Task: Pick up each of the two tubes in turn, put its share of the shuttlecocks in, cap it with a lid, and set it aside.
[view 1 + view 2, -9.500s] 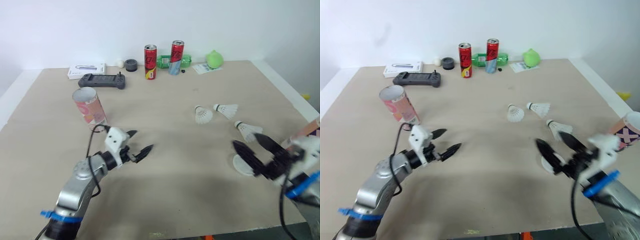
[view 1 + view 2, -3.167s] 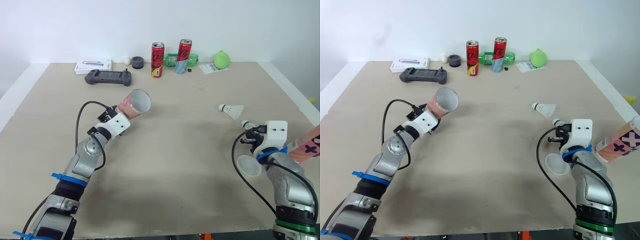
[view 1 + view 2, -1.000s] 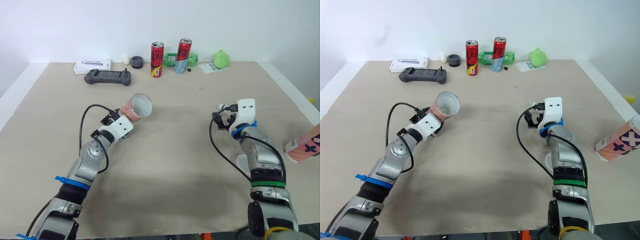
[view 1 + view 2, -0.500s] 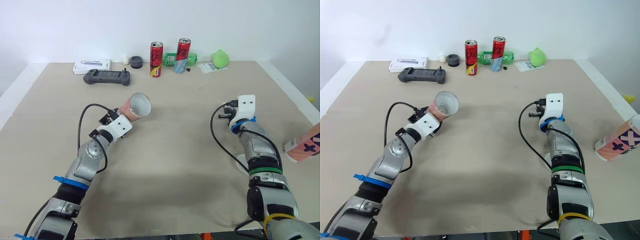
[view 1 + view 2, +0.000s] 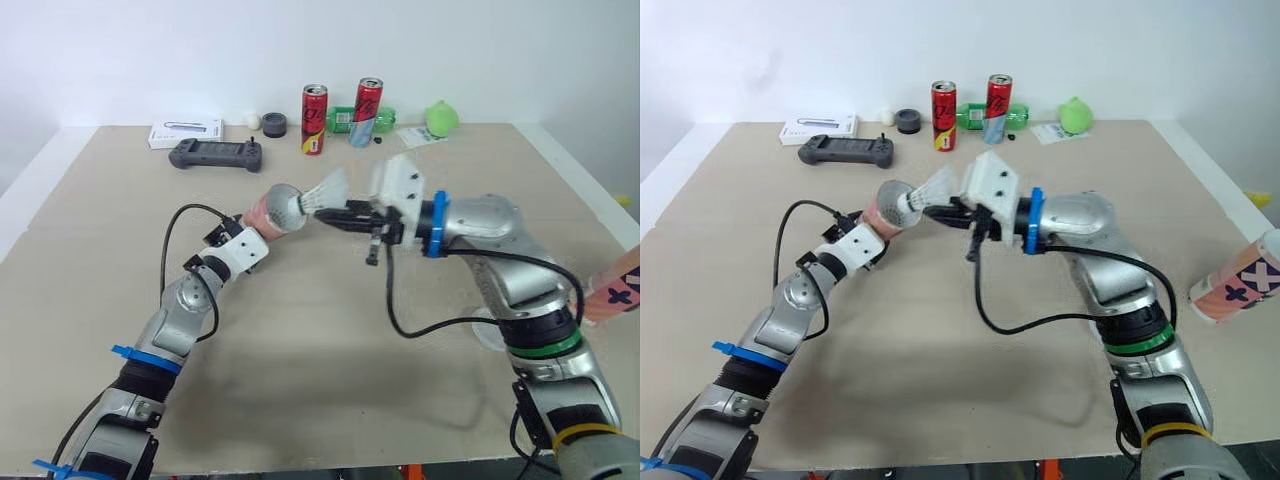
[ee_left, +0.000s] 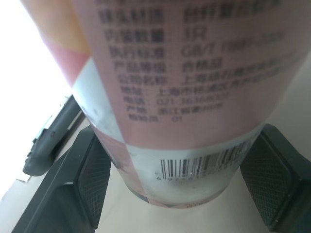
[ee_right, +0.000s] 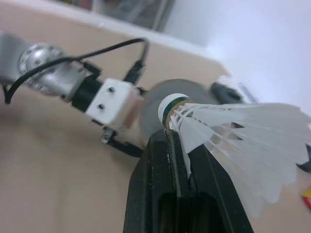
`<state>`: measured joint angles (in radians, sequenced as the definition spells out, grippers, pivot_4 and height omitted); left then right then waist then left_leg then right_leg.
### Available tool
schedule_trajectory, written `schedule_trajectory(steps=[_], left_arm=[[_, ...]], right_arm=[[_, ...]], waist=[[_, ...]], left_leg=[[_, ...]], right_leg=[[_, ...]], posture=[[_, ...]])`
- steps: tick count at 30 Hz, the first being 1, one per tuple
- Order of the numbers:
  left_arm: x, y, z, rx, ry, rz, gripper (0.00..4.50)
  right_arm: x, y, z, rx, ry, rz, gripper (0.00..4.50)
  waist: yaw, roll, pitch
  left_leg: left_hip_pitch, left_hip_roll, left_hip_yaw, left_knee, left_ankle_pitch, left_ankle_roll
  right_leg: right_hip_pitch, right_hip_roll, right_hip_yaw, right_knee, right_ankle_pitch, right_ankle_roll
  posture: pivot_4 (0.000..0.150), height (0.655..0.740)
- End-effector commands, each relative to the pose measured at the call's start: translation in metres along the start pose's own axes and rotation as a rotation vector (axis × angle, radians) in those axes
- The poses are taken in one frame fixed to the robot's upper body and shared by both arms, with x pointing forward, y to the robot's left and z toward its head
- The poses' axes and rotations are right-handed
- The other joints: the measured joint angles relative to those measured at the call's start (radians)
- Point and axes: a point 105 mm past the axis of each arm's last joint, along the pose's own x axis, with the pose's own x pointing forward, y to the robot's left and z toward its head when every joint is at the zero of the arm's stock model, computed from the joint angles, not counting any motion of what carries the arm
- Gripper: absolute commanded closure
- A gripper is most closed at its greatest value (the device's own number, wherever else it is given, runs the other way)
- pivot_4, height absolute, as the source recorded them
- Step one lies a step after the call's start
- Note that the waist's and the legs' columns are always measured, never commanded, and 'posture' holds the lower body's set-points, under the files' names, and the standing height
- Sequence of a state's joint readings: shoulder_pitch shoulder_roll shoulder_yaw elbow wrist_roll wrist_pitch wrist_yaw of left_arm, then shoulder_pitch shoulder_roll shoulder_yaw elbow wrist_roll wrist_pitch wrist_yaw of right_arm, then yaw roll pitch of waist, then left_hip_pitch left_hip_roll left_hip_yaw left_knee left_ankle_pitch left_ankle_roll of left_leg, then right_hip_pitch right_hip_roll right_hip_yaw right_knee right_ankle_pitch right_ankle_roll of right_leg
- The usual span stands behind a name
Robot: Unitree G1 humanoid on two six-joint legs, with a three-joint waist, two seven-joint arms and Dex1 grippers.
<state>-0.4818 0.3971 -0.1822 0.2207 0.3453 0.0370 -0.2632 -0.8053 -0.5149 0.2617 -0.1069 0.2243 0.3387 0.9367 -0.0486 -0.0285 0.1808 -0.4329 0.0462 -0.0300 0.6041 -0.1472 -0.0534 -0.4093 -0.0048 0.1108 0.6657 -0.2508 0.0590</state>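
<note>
— How are the right jaws set?
— They are closed on the shuttlecock (image 7: 228,131), pinched just behind the cork, so the cork end is presented first.
— And the left jaws?
— The pink tube (image 5: 265,211) is clamped between them near its base. It is held off the bench (image 5: 330,380) and tilted, with its mouth turned toward the right arm, so a straight insertion is allowed. The cork is seen at the mouth; whether it is inside cannot be told.
— The second tube (image 5: 1235,285)?
— It is seen near the bench's right edge, well apart.
</note>
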Motion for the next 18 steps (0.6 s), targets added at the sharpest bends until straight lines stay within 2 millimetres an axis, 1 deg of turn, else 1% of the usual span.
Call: schedule_trajectory(steps=[1, 4, 7, 9, 10, 11, 12, 14, 15, 16, 18], left_arm=[[0.001, 0.01, 0.017, 0.012, -0.064, 0.035, 0.89], [0.0, 0.01, 0.016, 0.009, -0.061, 0.04, 0.89], [-0.001, 0.009, 0.015, 0.006, -0.058, 0.042, 0.89], [-0.002, 0.008, 0.015, 0.004, -0.057, 0.042, 0.89], [-0.002, 0.008, 0.015, 0.003, -0.056, 0.042, 0.89], [-0.002, 0.008, 0.015, 0.003, -0.055, 0.041, 0.89], [-0.002, 0.008, 0.014, 0.002, -0.054, 0.041, 0.89], [-0.001, 0.008, 0.014, 0.002, -0.053, 0.04, 0.89], [-0.001, 0.008, 0.014, 0.002, -0.053, 0.038, 0.89], [0.0, 0.007, 0.014, 0.003, -0.053, 0.035, 0.89], [0.001, 0.006, 0.015, 0.006, -0.054, 0.027, 0.89]], right_arm=[[0.019, -0.011, 0.001, -0.133, 0.048, -0.045, 4.41], [0.027, -0.01, 0.007, -0.132, 0.02, -0.038, 4.41], [0.028, -0.005, 0.019, -0.108, -0.028, 0.005, 3.48], [0.023, -0.003, 0.029, -0.076, -0.064, 0.036, 2.53], [0.018, -0.005, 0.036, -0.055, -0.083, 0.047, 1.99], [0.013, -0.008, 0.042, -0.04, -0.098, 0.056, 1.73], [0.009, -0.012, 0.049, -0.032, -0.106, 0.064, 1.63], [0.001, -0.019, 0.058, -0.033, -0.109, 0.073, 1.63], [-0.001, -0.022, 0.06, -0.052, -0.092, 0.079, 2.12], [-0.002, -0.023, 0.059, -0.076, -0.055, 0.099, 2.43], [-0.001, -0.023, 0.053, -0.124, 0.025, 0.134, 3.41]], waist=[[0.0, 0.0, 0.0], [0.001, 0.0, 0.0], [0.002, 0.0, 0.0], [0.002, 0.0, 0.0], [0.002, 0.0, 0.0], [0.002, 0.0, 0.0], [0.002, 0.0, 0.0], [0.002, 0.0, 0.0], [0.002, 0.0, 0.0], [0.002, 0.0, 0.0], [0.002, 0.0, 0.0]], left_leg=[[0.0, 0.0, 0.0, 0.0, 0.0, 0.0], [-0.002, 0.0, 0.0, -0.001, 0.0, 0.0], [-0.006, 0.0, -0.001, -0.001, 0.0, 0.0], [-0.006, 0.0, -0.001, -0.001, 0.0, 0.0], [-0.006, 0.0, -0.001, -0.001, 0.0, 0.0], [-0.006, 0.0, -0.001, -0.001, 0.0, 0.0], [-0.005, 0.0, -0.001, 0.0, 0.0, 0.0], [-0.005, 0.0, -0.001, 0.0, 0.0, 0.0], [-0.005, 0.0, -0.001, 0.0, 0.0, 0.0], [-0.005, 0.0, -0.001, 0.0, 0.0, 0.0], [-0.004, 0.0, -0.001, 0.0, 0.0, 0.0]], right_leg=[[-0.001, 0.0, 0.0, 0.0, 0.0, 0.0], [-0.002, 0.0, 0.0, 0.0, -0.001, 0.0], [-0.004, 0.0, 0.0, 0.0, 0.0, -0.001], [-0.004, -0.001, -0.001, 0.0, 0.0, -0.001], [-0.004, -0.001, -0.001, 0.0, 0.0, -0.001], [-0.004, -0.001, -0.001, 0.0, 0.0, -0.001], [-0.004, -0.001, -0.001, 0.0, -0.001, -0.001], [-0.004, 0.0, -0.001, 0.001, 0.0, -0.001], [-0.004, 0.0, -0.001, 0.001, 0.0, -0.001], [-0.004, 0.0, -0.001, 0.001, 0.0, -0.001], [-0.004, 0.0, -0.001, 0.001, 0.0, -0.001]], posture=[[0.15, 0.74], [0.15, 0.74], [0.15, 0.74], [0.15, 0.74], [0.15, 0.74], [0.15, 0.74], [0.15, 0.74], [0.15, 0.74], [0.15, 0.74], [0.15, 0.74], [0.15, 0.74]])
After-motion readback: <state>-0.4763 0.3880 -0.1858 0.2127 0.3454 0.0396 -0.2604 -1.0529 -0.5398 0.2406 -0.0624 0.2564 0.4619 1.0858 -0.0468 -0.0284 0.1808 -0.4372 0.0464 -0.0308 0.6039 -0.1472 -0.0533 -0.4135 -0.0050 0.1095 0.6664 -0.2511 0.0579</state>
